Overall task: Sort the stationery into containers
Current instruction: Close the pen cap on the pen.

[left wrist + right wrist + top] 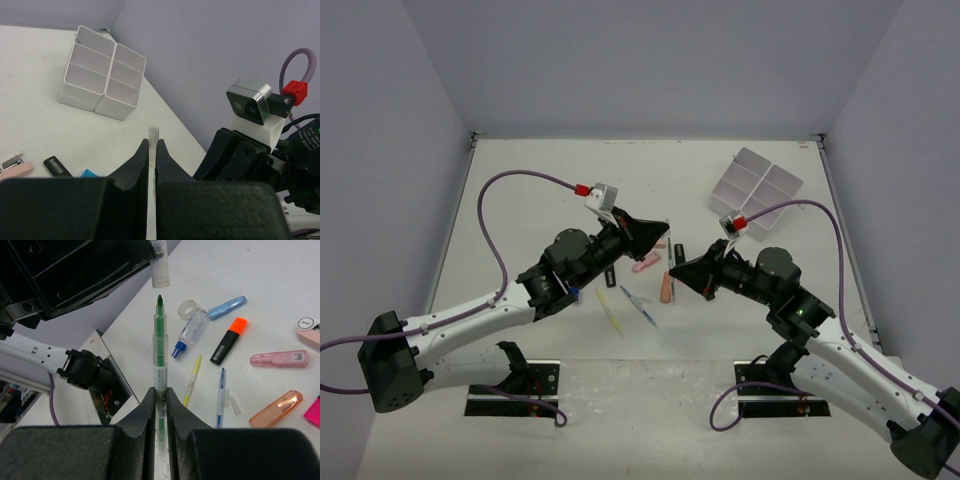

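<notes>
Right fingers (140,432) — one green pen (160,355); left fingers — one cap (160,270).

**Arms meet nose to nose at centre frame**

The left gripper (658,236) and right gripper (676,266) nearly touch. Just below lie a pink item (645,265), an orange item (666,288), a yellow pen (610,312) and a blue pen (642,308). The white divided tray (745,170) sits upper right.

Top external: high, behind the arm bases, facing down over the whole table (550,155). Left wrist: low, close, sighting along its fingers (132,170); tray (102,75) at 11 o'clock. Right wrist: close, angled down; loose stationery (227,347) at 2 o'clock. Top view shares both patches, tray at 2 o'clock there.
</notes>
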Tool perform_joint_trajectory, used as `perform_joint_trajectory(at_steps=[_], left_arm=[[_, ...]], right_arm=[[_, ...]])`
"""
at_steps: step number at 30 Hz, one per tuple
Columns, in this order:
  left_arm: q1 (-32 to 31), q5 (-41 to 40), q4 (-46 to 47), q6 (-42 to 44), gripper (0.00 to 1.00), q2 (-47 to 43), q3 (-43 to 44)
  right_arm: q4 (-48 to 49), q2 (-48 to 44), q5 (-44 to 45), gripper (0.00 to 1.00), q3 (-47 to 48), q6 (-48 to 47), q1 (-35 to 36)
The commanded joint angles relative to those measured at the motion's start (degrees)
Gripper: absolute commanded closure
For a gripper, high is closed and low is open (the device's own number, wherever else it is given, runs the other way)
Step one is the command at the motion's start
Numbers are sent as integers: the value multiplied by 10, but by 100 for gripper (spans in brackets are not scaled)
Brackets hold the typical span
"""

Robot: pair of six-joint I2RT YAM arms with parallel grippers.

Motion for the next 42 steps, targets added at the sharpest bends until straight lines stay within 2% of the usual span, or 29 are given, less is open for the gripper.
perform_joint_trajectory(at_steps=[1, 32, 42], left_arm=[[1, -6, 12, 10, 100, -8, 24], [1, 39, 31, -15, 100, 16, 1], [0, 46, 31, -39, 100, -2, -28]], right_arm=[[5, -6, 11, 100, 17, -10, 3], [1, 7, 51, 100, 48, -21, 3], [15, 19, 74, 100, 107, -38, 3]])
